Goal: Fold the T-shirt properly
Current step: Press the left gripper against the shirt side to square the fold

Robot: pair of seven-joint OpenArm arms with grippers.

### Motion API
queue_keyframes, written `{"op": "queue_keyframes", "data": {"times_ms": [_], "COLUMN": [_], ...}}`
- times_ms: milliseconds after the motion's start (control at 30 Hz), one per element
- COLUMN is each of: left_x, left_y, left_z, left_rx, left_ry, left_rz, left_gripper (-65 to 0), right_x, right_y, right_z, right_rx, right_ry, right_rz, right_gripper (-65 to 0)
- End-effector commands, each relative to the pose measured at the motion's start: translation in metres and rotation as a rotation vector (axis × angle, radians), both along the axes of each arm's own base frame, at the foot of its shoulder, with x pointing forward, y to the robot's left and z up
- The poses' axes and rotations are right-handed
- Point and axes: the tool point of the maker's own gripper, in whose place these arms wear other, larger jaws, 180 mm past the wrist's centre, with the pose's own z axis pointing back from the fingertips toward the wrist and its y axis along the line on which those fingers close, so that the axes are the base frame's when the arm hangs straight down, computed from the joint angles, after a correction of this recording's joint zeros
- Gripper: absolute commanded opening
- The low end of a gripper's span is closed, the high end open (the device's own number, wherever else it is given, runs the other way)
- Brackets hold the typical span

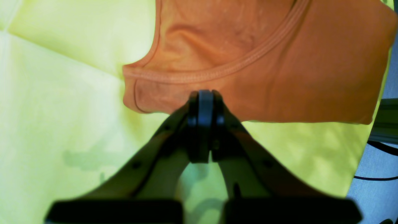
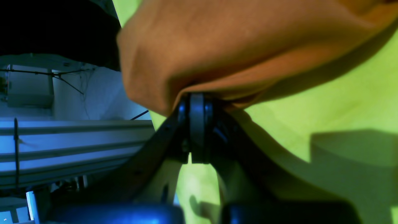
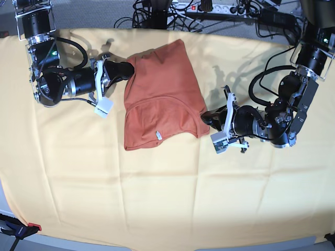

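T-shirt (image 3: 159, 99): rust-orange, folded, lying on the pale-yellow cloth (image 3: 157, 198) between both arms. Small white tag (image 3: 157, 135) near its lower edge; printing too small to read. Left gripper (image 1: 205, 93): jaws together, empty, just above the shirt's edge by the neckline. Right gripper (image 2: 197, 95): jaws together, clamped on the T-shirt's opposite edge.

base view bright and evenly lit, soft arm shadows — wrist views blurred close up, colours washed yellow-green.
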Motion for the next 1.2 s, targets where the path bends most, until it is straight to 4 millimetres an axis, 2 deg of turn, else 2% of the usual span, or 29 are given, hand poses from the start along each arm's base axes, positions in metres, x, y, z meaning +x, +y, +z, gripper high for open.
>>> {"op": "queue_keyframes", "data": {"times_ms": [0,367,533,667,767,833,900,967,1067,1167], "left_x": [0.009,0.008,0.004,-0.002,0.007,0.016,0.024,0.020,-0.003,-0.020], "left_y": [-0.001,-0.001,-0.004,0.001,0.014,0.031,0.050,0.060,0.050,0.029], "left_z": [0.016,0.015,0.016,0.004,-0.010,-0.019,-0.029,-0.041,-0.061,-0.072], "left_rx": [-0.025,-0.026,-0.045,-0.011,0.049,0.126,0.203,0.240,0.214,0.165], "left_ry": [-0.043,-0.035,-0.018,0.010,0.030,0.010,-0.012,-0.003,0.068,0.119], "left_rz": [-0.002,-0.003,-0.006,0.009,0.146,0.247,0.356,0.415,0.420,0.392], "left_gripper": [-65.0,-65.0,-65.0,-65.0,-65.0,-65.0,-65.0,-65.0,-65.0,-65.0], "right_x": [0.009,-0.007,0.000,0.023,0.047,0.063,0.079,0.093,0.108,0.113], "right_y": [0.001,-0.037,-0.052,-0.063,-0.077,-0.088,-0.108,-0.129,-0.154,-0.167], "right_z": [0.015,0.000,0.002,0.017,0.035,0.050,0.056,0.062,0.074,0.081], "right_rx": [0.033,-0.074,-0.114,-0.116,-0.112,-0.106,-0.165,-0.213,-0.245,-0.250], "right_ry": [-0.041,0.005,-0.012,-0.075,-0.144,-0.197,-0.250,-0.303,-0.368,-0.394], "right_rz": [-0.004,-0.005,-0.012,-0.061,-0.127,-0.178,-0.235,-0.312,-0.415,-0.463], "right_gripper": [-65.0,-65.0,-65.0,-65.0,-65.0,-65.0,-65.0,-65.0,-65.0,-65.0]}}
